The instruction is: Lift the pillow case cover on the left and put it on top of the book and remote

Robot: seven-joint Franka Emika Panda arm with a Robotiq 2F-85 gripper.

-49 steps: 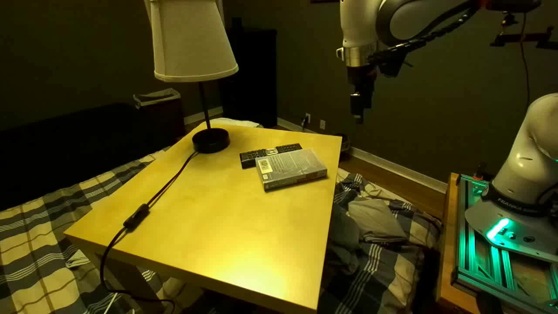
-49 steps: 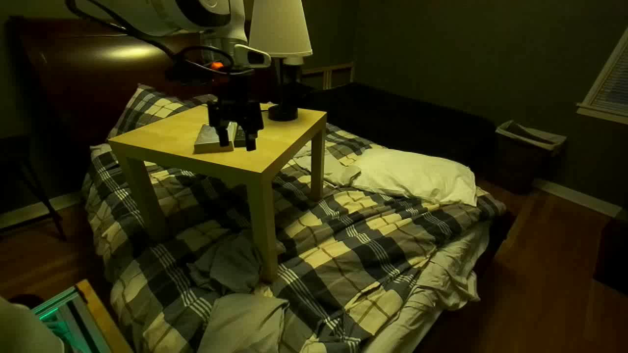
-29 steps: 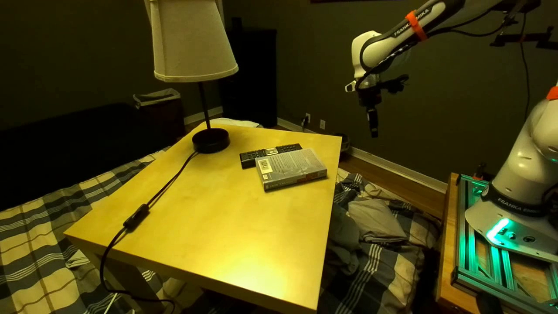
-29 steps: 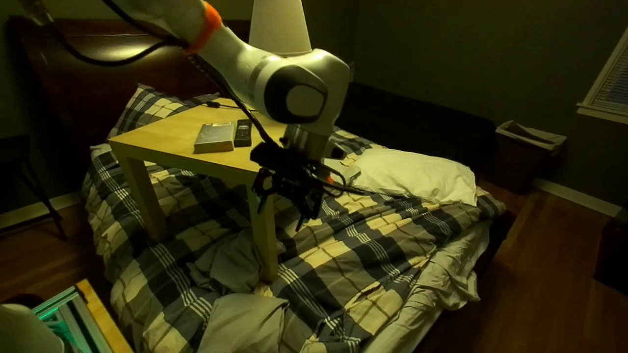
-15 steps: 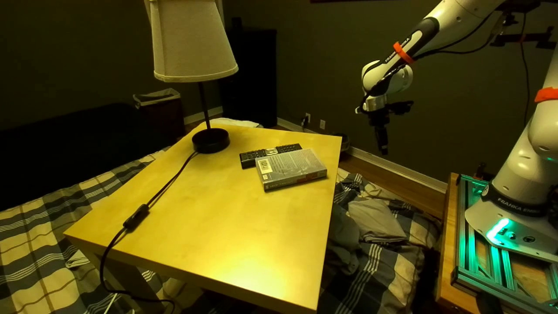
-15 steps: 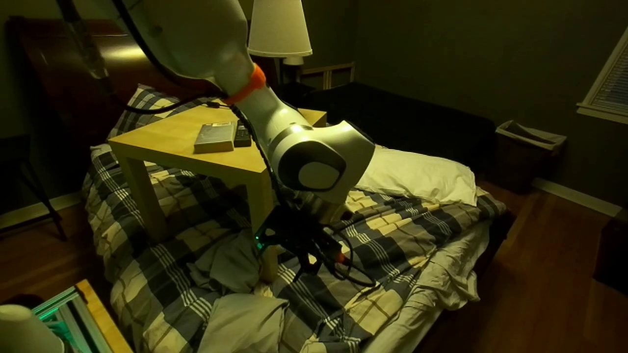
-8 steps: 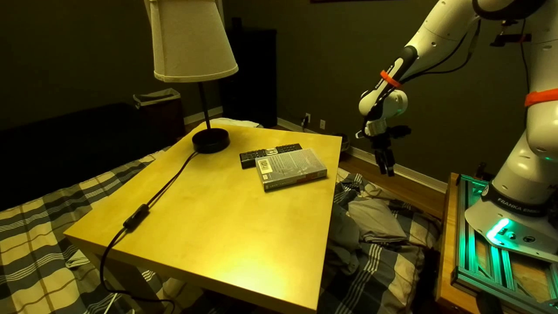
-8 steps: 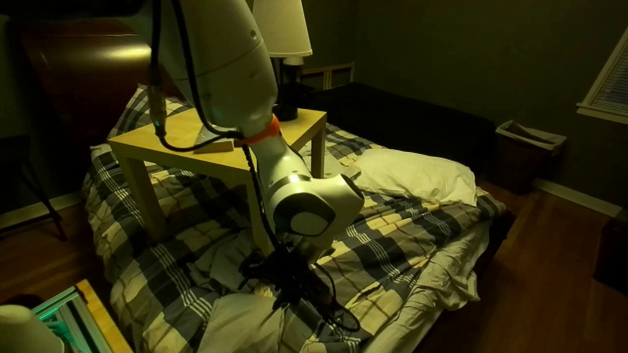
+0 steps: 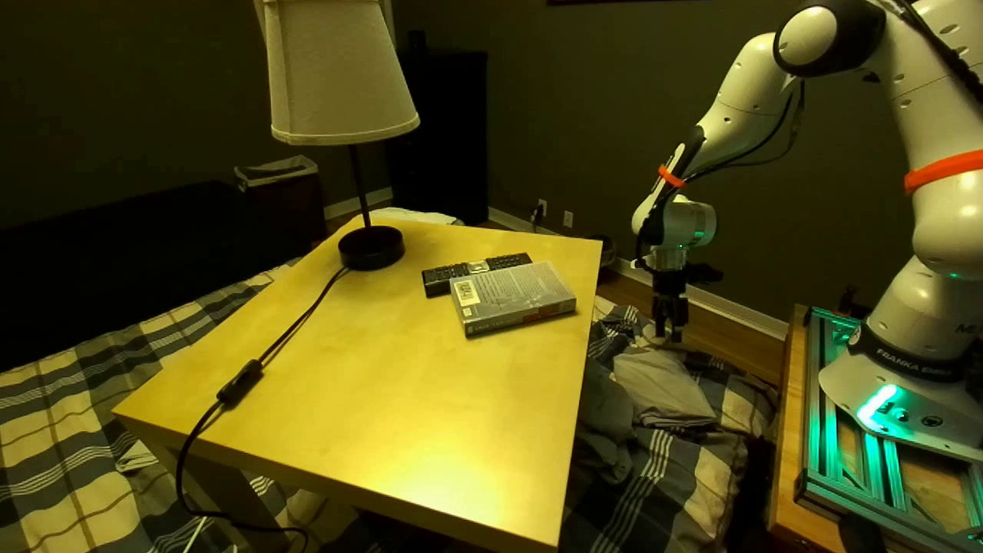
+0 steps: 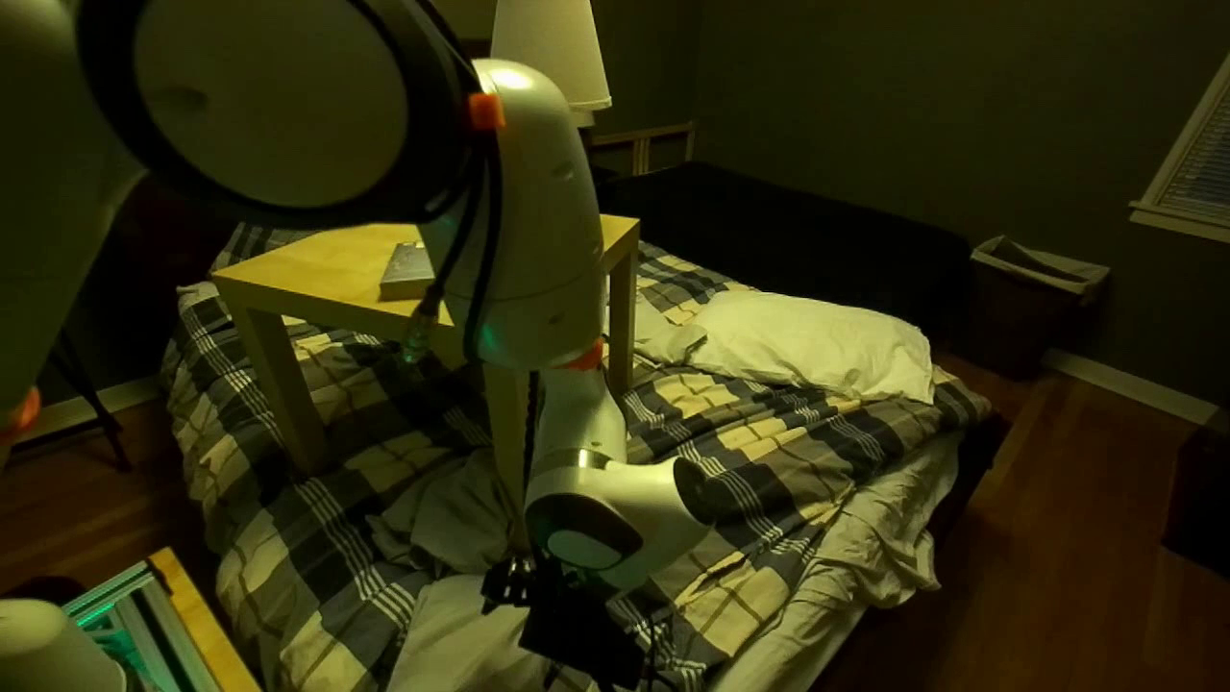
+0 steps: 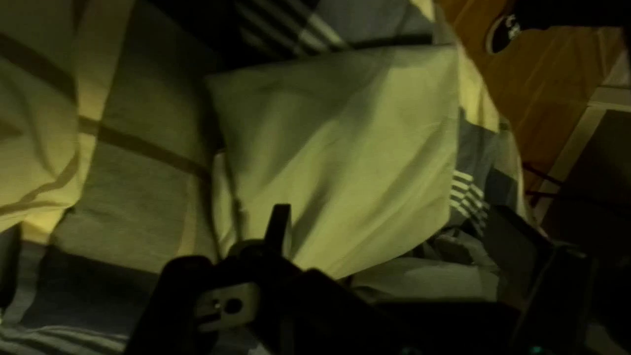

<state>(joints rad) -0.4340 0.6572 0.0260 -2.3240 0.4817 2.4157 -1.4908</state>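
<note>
The pillow case cover is a grey-beige folded cloth [image 9: 666, 389] on the bed beside the table. It also shows in the wrist view [image 11: 345, 148], and partly behind the arm in an exterior view [image 10: 466, 630]. My gripper [image 9: 668, 334] points down above its far part, apart from it. In the wrist view the gripper [image 11: 397, 236] is open and empty, its fingers wide apart over the cloth's near edge. The book [image 9: 513, 296] lies flat on the table [image 9: 369, 392], touching the black remote [image 9: 439, 280]. The book also shows in an exterior view [image 10: 407, 271]; the remote is hidden there by the arm.
A lamp [image 9: 342, 84] stands on the table, its cord with a switch [image 9: 242, 382] running over the edge. A second, darker grey cloth [image 10: 447, 514] lies by the table leg. A white pillow [image 10: 817, 346] lies on the plaid bed. A shoe [image 11: 503, 34] shows on the floor.
My arm has swung from beside the table's book end out over the bed and come down towards the grey cloth. The gripper has turned. Book, remote and cloths have not moved.
</note>
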